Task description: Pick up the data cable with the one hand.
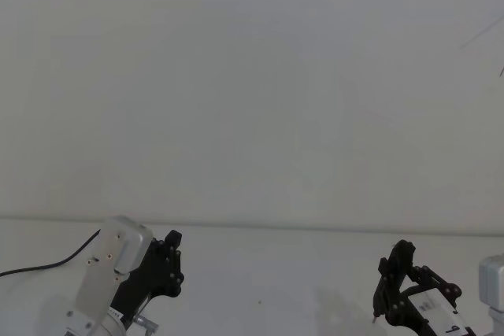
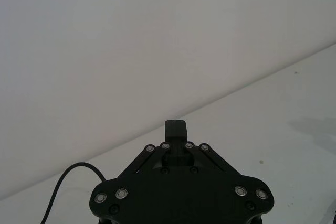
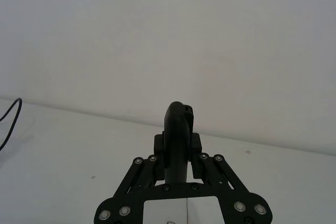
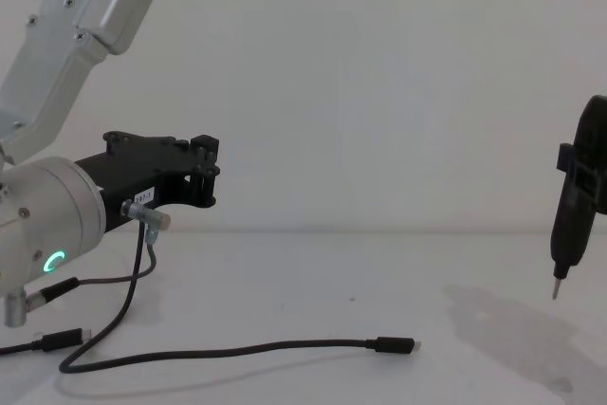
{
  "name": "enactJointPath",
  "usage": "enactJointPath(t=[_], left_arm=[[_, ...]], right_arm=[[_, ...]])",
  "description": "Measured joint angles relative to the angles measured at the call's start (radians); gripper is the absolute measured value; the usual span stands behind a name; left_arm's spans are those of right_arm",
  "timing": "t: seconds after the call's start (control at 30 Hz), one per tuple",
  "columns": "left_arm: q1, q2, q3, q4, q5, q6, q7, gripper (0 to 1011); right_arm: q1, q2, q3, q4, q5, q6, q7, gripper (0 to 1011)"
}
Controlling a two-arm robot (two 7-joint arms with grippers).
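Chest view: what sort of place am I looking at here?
Likely a robotics lab bench: a white table against a plain wall, a black data cable laid out, and the robot's left gripper.

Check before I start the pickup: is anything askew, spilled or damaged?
Nothing stands out. The long thin black data cable lies flat in a loose curve on the white table, below the black two-finger left gripper.

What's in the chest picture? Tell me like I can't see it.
A black data cable lies loose across a white table, with one plug pointing right. The left gripper hangs shut above the table on the left, and a pointed black tool hangs at the right edge.
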Motion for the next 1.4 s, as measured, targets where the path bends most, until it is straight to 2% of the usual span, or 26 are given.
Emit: enactJointPath(t=[1.4], left_arm=[[0.000,0.000,0.000,0.000,0.000,0.000,0.000,0]], right_arm=[[0.000,0.000,0.000,0.000,0.000,0.000,0.000,268]])
